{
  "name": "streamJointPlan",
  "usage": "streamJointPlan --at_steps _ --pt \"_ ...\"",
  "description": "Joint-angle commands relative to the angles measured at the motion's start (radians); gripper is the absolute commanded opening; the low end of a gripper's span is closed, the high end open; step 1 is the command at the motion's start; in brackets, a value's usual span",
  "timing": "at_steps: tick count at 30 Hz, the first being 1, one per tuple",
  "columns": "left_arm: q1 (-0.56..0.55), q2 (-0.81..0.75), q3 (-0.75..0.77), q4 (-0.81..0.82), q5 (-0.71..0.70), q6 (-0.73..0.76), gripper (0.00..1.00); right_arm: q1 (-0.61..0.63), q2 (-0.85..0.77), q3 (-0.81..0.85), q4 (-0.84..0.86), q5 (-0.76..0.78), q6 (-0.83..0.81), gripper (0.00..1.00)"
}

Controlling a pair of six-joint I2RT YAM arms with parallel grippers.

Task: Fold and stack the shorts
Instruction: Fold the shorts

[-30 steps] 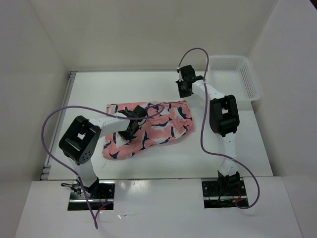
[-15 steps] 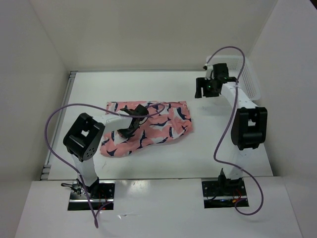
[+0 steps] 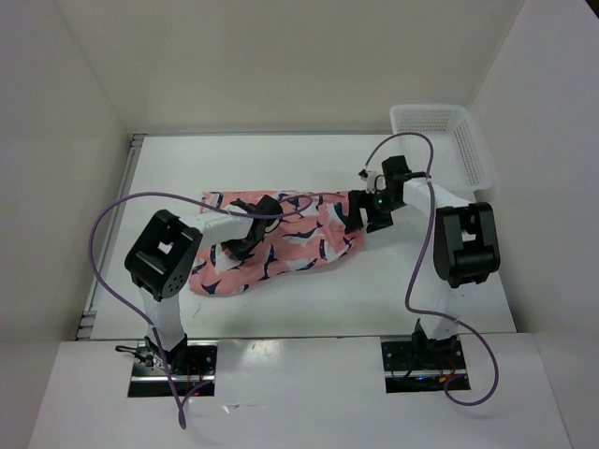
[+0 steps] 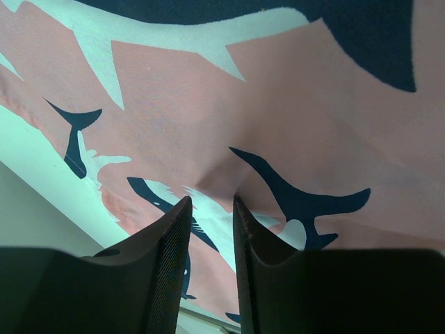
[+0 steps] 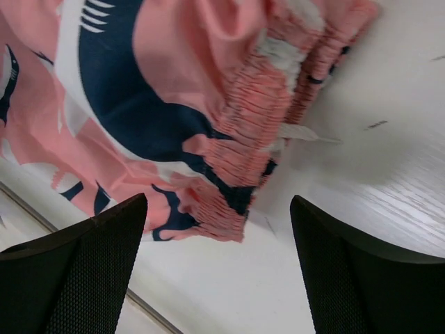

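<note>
The salmon-pink shorts (image 3: 301,245) with navy-and-white fish print lie spread and rumpled on the white table, left of centre. My left gripper (image 3: 245,245) presses down on their left half. In the left wrist view its jaws (image 4: 208,202) stand narrowly open, tips at a small pucker in the cloth (image 4: 278,125), with nothing between them. My right gripper (image 3: 360,221) hovers at the shorts' right edge. Seen from the right wrist, it (image 5: 219,209) is wide open just over the gathered waistband (image 5: 257,118), holding nothing.
A white basket (image 3: 473,154) stands at the table's back right corner. Purple cables (image 3: 103,224) loop from both arms. White walls close in the table (image 5: 389,139) on three sides, and a metal rail (image 3: 89,318) runs along its left edge.
My right arm has swung from the back, past the basket, down to the shorts' right edge, and its jaws have opened wide. My left gripper's jaws have parted slightly in place.
</note>
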Motion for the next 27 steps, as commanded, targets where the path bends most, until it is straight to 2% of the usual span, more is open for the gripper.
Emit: streamJointPlan --at_steps 1,3,6,10,12,13,14,19,20,24,27 --pt "0.022 0.091 -0.037 0.091 0.136 -0.029 0.39 0.027 0.011 -0.004 0.035 -0.029 0.041 0.88" --pt "0.022 0.091 -0.037 0.091 0.136 -0.029 0.39 0.054 0.021 -0.019 0.049 0.068 0.085 0.86" --pt "0.022 0.091 -0.027 0.081 0.158 -0.029 0.39 0.102 0.040 -0.030 0.072 0.214 0.150 0.78" --pt "0.022 0.100 -0.018 0.070 0.167 -0.029 0.42 0.102 0.099 -0.028 0.091 0.268 0.216 0.71" --pt "0.022 0.100 -0.018 0.070 0.167 -0.029 0.43 0.102 0.110 -0.004 0.092 0.287 0.216 0.63" --pt "0.022 0.100 -0.018 0.070 0.167 -0.029 0.45 0.102 0.127 -0.004 0.102 0.287 0.204 0.57" --pt "0.022 0.100 -0.018 0.070 0.167 -0.029 0.45 0.102 0.139 0.007 0.102 0.287 0.203 0.40" --pt "0.040 0.100 -0.008 0.058 0.156 -0.029 0.49 0.102 0.149 0.016 0.102 0.195 0.148 0.03" --pt "0.052 0.091 0.005 0.044 0.139 -0.029 0.50 0.102 0.149 0.028 0.102 0.195 0.136 0.01" --pt "0.098 0.015 0.057 -0.002 0.110 -0.029 0.56 0.102 0.115 0.081 0.102 0.195 0.076 0.00" --pt "0.169 -0.044 0.123 -0.056 0.177 -0.029 0.64 0.102 0.089 0.127 0.082 0.195 -0.002 0.00"
